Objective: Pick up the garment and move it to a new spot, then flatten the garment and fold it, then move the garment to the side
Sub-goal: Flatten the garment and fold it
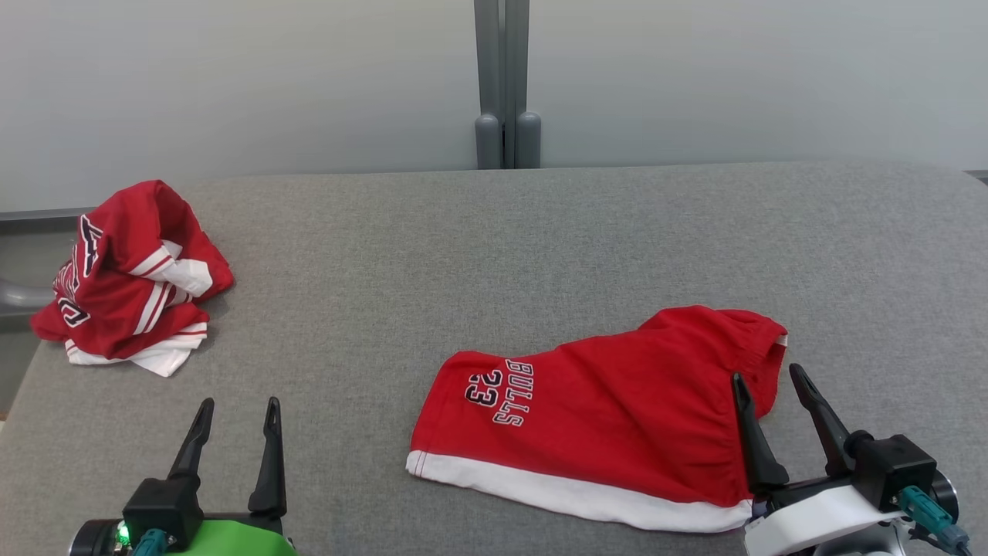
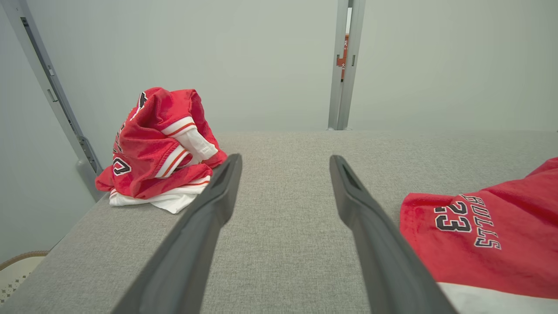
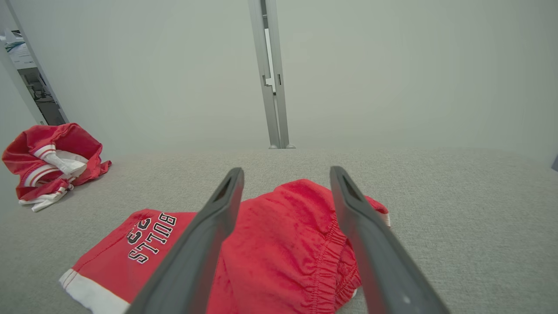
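The red shorts [image 1: 617,417] carry "BULLS" and "23" in black-and-white letters, near their white hem [image 1: 571,494]; lettering on the crumpled red garment [image 1: 131,278] beyond that hem is unreadable

shorts [image 1: 610,417] on table [image 1: 463,255], front right | jersey heap [image 1: 127,274] far left, well apart

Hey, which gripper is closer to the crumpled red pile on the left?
Left. The left gripper is open, nearer the robot than the crumpled pile and apart from it; the right gripper is open over the red shorts, farther off.
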Motion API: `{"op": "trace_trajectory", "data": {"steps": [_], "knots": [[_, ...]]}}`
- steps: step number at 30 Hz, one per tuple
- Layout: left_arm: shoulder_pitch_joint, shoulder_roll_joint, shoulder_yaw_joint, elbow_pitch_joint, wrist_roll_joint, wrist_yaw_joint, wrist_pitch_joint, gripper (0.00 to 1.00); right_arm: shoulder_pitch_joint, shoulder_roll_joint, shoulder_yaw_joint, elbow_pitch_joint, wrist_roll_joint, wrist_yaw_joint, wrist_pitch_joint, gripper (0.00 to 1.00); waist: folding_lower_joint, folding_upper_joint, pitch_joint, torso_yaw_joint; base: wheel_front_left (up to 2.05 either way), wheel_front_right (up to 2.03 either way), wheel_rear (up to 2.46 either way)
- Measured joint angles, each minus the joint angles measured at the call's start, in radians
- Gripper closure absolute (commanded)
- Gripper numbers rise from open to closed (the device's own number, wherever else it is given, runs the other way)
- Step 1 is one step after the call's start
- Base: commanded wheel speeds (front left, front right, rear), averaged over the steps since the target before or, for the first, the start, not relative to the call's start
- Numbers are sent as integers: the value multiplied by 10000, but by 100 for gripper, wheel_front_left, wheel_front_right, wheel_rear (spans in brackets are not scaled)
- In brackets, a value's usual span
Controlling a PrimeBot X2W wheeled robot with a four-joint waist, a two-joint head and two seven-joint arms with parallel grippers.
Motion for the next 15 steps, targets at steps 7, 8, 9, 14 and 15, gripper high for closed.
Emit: {"op": "trace_trajectory", "data": {"steps": [7,8,9,14,15], "knots": [[0,-54,19,207,15,-50,0,0,2,8,56,82,-2,0,0,0,0,0,-15,-31,0,0,0],[1,-61,21,224,15,-59,0,0,2,8,56,92,-2,0,0,0,0,0,-14,-36,0,0,0],[1,-71,21,245,21,-63,0,0,2,10,54,100,-2,0,0,0,0,0,-14,-41,0,0,0],[1,-105,29,295,29,-90,0,0,3,8,50,138,-8,0,0,0,0,0,-16,-47,0,0,0],[1,-111,29,301,29,-92,0,0,3,6,48,144,-10,0,0,0,0,0,-16,-46,0,0,0]]}}
